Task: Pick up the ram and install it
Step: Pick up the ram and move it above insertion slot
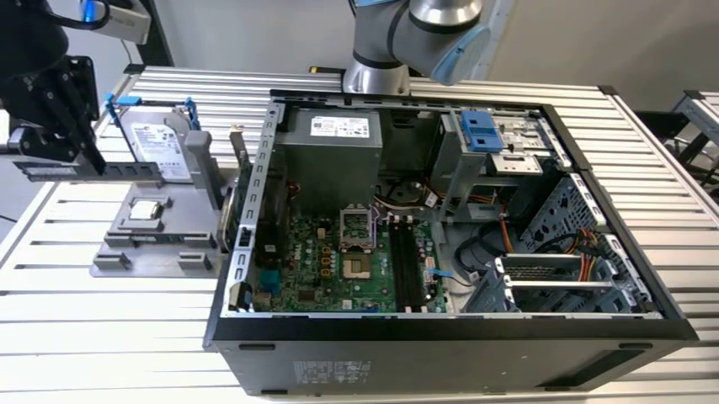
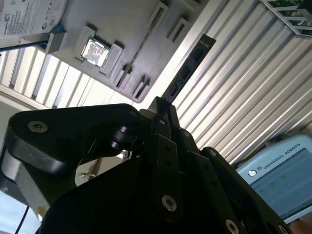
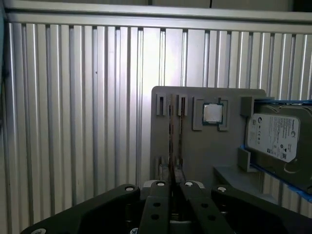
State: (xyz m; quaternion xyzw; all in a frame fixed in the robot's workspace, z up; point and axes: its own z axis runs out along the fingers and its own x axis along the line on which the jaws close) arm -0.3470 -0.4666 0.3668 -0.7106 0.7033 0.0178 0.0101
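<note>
The ram (image 1: 45, 171) is a thin, long stick held level in the air at the exterior view's left, just beside the grey parts holder (image 1: 168, 240). My black gripper (image 1: 87, 162) is shut on it from above. In the second wrist view the ram (image 2: 187, 68) sticks out edge-on beyond the gripper (image 2: 161, 105). In the first wrist view the ram (image 3: 171, 141) is a thin line rising from the gripper (image 3: 171, 187) over the holder's slots (image 3: 170, 105). The open computer case (image 1: 252, 202) lies to the exterior view's right, with black motherboard slots (image 1: 410, 261).
On the holder sit a silver hard drive (image 1: 151, 143) with a white label and a small square processor chip (image 1: 143, 210). The slatted metal table (image 1: 101, 320) carries everything. The arm's base (image 1: 376, 50) rises behind the case. Cables and drive cages (image 1: 561, 261) fill the case's right side.
</note>
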